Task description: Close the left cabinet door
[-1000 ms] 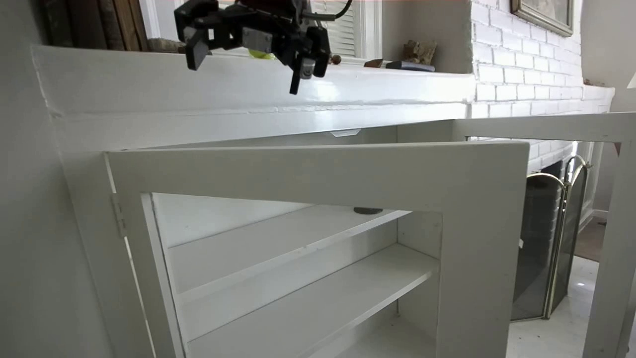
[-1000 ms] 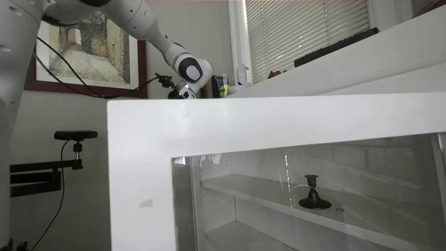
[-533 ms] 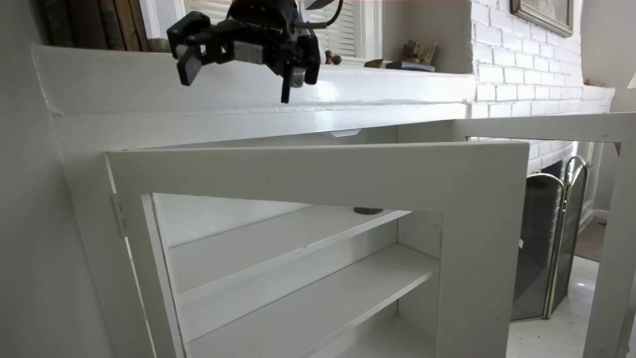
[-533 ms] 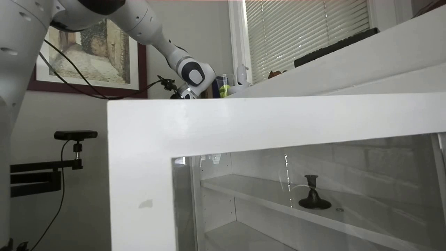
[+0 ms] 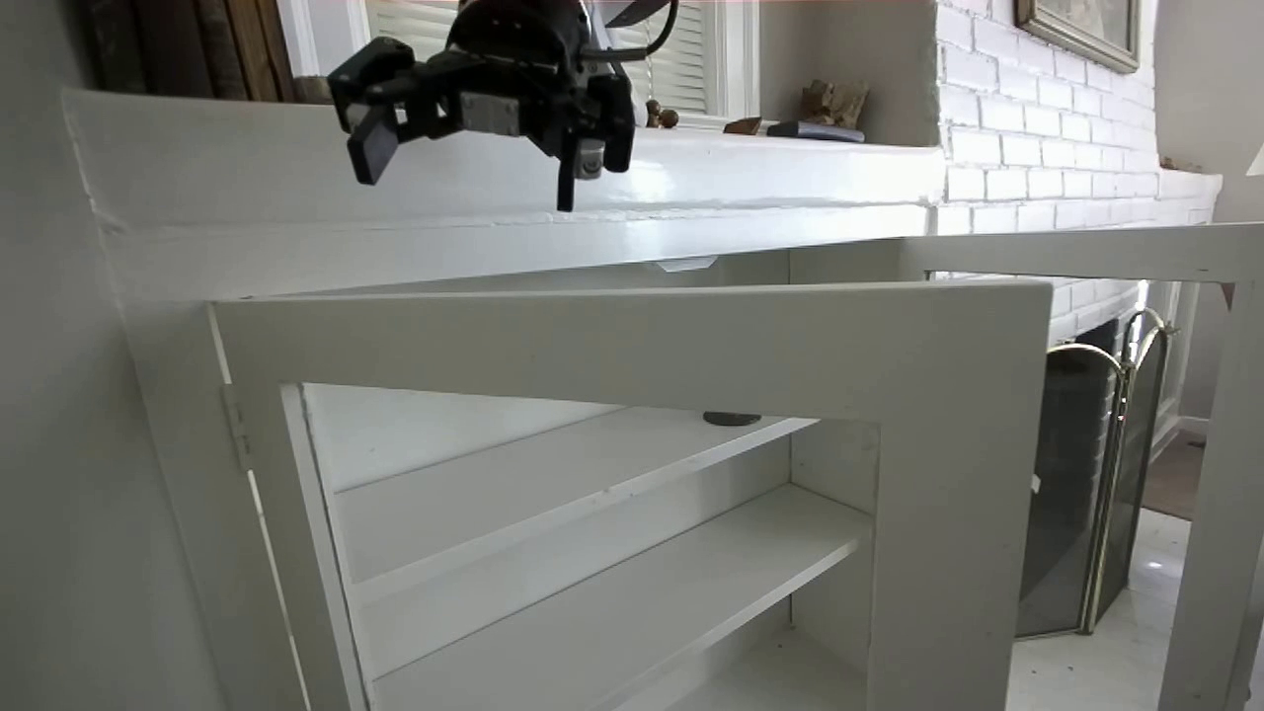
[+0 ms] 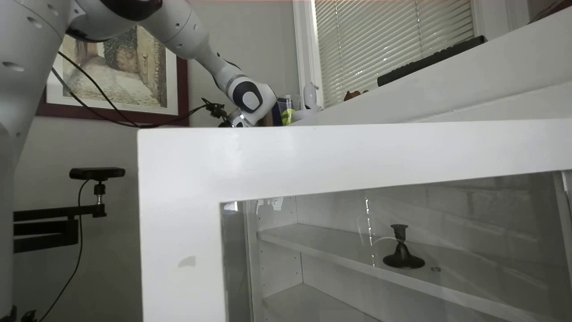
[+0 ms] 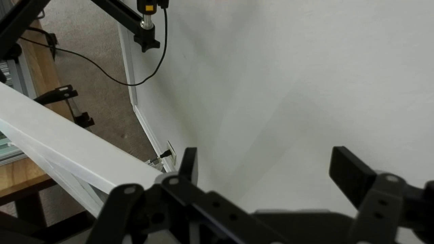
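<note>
While the left cabinet door is swung open, the tool is held up in the air, higher than the top of the door and apart from it. Its fingers are spread wide, and a plain gray wall can be seen between them in the wrist view. At the left of that view, the top of the door is shown at a slant.

The door is made with a white frame, and it is joined to the cabinet by a hinge on its left side. White shelves can be seen through the big opening in the frame. Past it, the right cabinet door is swung open too, and a black fireplace screen with gold edges can be seen through its frame. A white ledge is set over the cabinet, and a bit of it is hidden by the tool.

In an exterior view, the bent robot arm is seen in front of a framed picture, and the low end of the arm is covered by the top of the right cabinet door. Through the glass of that door, a dark candlestick can be seen, set upright on one of the shelves. Behind the ledge, white window blinds can be seen.
</note>
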